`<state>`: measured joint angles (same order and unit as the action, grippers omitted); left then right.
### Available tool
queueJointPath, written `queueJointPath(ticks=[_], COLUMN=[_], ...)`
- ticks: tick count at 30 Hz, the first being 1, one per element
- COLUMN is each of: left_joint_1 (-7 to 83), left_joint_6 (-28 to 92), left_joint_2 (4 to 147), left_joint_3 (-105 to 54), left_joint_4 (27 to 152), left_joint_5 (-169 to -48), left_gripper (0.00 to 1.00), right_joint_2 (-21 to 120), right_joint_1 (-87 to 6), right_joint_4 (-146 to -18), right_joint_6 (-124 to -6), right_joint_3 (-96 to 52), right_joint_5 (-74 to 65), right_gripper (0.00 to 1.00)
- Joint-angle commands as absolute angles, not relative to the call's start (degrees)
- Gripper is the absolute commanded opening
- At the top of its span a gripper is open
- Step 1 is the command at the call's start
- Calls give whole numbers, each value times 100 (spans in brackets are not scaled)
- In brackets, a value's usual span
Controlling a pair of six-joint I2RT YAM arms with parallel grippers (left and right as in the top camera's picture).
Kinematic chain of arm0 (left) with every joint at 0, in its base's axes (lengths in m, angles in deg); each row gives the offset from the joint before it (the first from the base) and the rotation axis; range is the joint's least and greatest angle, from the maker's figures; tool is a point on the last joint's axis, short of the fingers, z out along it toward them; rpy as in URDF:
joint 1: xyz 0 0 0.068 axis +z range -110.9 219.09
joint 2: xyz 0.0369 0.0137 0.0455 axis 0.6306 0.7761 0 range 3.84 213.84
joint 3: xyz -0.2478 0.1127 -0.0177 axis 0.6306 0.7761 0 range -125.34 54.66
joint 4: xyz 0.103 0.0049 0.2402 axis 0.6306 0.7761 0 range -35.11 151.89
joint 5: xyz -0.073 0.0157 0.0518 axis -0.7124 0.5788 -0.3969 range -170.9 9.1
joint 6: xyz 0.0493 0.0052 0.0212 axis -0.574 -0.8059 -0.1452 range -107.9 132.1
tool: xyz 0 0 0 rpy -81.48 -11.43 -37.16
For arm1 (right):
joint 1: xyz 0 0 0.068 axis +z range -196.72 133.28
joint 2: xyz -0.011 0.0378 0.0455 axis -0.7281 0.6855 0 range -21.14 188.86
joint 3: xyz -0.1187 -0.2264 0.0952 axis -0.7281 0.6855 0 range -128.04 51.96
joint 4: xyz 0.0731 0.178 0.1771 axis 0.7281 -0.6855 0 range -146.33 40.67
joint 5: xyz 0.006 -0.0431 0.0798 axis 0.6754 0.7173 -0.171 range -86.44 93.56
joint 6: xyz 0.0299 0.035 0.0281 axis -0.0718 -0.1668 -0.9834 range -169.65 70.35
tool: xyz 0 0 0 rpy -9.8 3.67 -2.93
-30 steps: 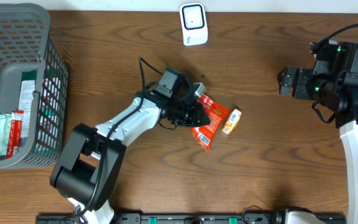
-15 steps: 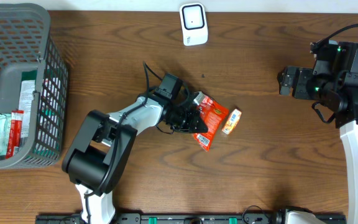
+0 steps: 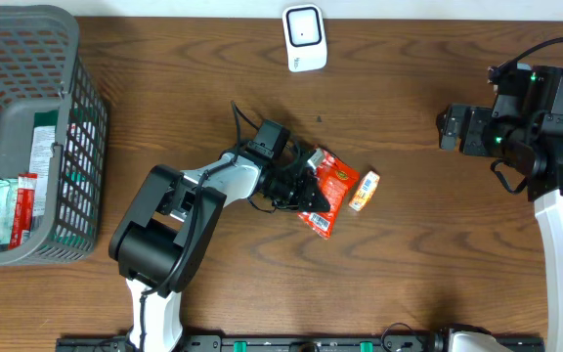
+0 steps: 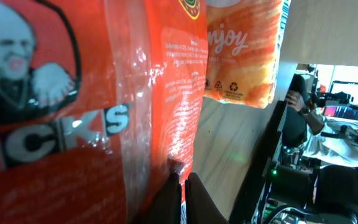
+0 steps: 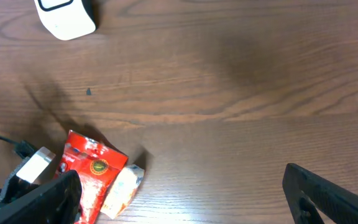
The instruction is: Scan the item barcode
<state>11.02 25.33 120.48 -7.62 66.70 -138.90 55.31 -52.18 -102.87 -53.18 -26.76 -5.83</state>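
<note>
A red snack packet (image 3: 328, 188) lies at the middle of the wooden table. My left gripper (image 3: 301, 188) is shut on its left edge. In the left wrist view the red snack packet (image 4: 73, 124) fills the left half, and the left gripper (image 4: 183, 190) pinches its edge. A barcode shows on it. The white scanner (image 3: 303, 37) stands at the far edge, also visible as the scanner (image 5: 64, 18) in the right wrist view. My right gripper (image 3: 454, 127) hovers open at the right, well apart from the packet. The right gripper (image 5: 185, 199) holds nothing.
A small orange packet (image 3: 364, 191) lies just right of the red one, touching or nearly touching it. A grey wire basket (image 3: 88, 117) with several packaged items stands at the far left. The right arm's body (image 3: 555, 127) occupies the right edge.
The left arm's elbow and base link have swung to the right while its gripper stays shut on the red packet. The packet has barely shifted. The right arm has not moved.
</note>
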Motion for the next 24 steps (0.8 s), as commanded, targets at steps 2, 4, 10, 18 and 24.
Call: queueJointPath(ticks=[2,4,10,18,24], left_joint_1=[1098,1100,1034,912,956], left_joint_6=[2426,2750,3021,3047,3130], left_joint_2=[12258,12258,12258,12041,11123], left_joint_3=[-727,-716,-555,-585,-714], left_joint_4=[6679,6900,6895,6377,6250], left_joint_5=[-13383,-12716,-12093,-13330,-13166], left_gripper=[7,7,7,7,8], right_joint_2=[5491,5491,5491,5491,5491], right_joint_1=[-5242,-5242,-5242,-5242,-5242], right_joint_4=[-10296,-10296,-10296,-10296,-10296], right_joint_6=[-5386,-5388,-5386,-5388,-5386], right_joint_3=[-2770,-2770,-2770,-2770,-2770], right_joint_5=[-592,-592,-592,-592,-592], right_gripper=[99,99,99,99,99])
